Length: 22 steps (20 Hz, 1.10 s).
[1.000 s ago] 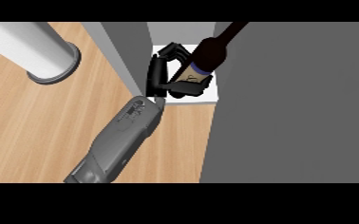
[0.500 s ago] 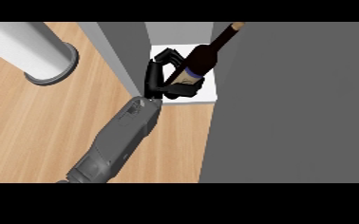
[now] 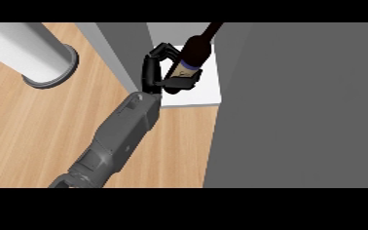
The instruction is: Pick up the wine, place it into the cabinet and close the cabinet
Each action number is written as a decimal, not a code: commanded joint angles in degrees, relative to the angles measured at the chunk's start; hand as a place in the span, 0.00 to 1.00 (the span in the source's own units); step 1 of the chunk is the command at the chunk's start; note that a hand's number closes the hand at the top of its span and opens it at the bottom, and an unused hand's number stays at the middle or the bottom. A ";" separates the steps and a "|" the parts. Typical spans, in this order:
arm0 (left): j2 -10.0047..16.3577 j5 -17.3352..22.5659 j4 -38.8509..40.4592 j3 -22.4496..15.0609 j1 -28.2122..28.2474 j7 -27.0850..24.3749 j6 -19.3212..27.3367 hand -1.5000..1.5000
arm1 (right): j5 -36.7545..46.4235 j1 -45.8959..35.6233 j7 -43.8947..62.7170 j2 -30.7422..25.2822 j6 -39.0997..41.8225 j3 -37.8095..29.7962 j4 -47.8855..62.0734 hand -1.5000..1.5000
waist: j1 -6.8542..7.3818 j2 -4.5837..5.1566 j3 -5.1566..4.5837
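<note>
A kitchen, shown by the wooden counter (image 3: 50, 126), grey cabinet (image 3: 119, 53) and wine bottle (image 3: 194, 52).

My robot hand (image 3: 152, 70) looks like matt black plastic on a smooth, dull grey forearm (image 3: 122, 126); the wine bottle (image 3: 194, 52) is dark and smooth like glass. The bench (image 3: 43, 126) is pale grained wood, the cabinet door (image 3: 287, 102) flat matt grey, its shelf (image 3: 205, 95) plain white.

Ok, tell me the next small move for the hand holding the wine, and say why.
Probably ease the wine bottle upright and down onto the white cabinet floor before letting go. The left hand is curled round the bottle's lower part. The bottle leans, its neck pointing up and right, above that floor. Whether its base touches the floor cannot be told.
</note>
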 commanded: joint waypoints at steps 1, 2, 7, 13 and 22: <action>0.00 3.32 4.36 1.63 -4.30 0.25 -0.54 1.00 | -4.82 0.48 -0.15 -0.24 1.19 -1.82 -1.74 0.00 | -0.42 0.17 0.02; 0.00 3.16 5.96 3.03 -3.97 -0.93 -1.59 1.00 | -4.47 1.55 0.94 0.52 0.09 -1.62 -3.63 0.00 | -0.30 0.13 0.01; 0.00 3.08 11.34 4.91 -6.76 -2.51 -4.37 1.00 | -4.73 1.07 -0.85 0.28 1.45 -2.16 -1.94 0.00 | -0.20 0.28 0.01; 1.12 0.95 16.99 5.36 -11.61 -1.91 1.48 1.00 | -4.78 3.15 -0.08 0.94 1.57 -1.08 -5.11 0.00 | -1.26 0.45 0.06; 0.41 -0.76 21.62 5.13 -14.62 -0.44 4.25 1.00 | -5.45 -0.74 0.46 -0.05 1.81 -1.89 -1.71 0.00 | -1.94 0.82 -0.01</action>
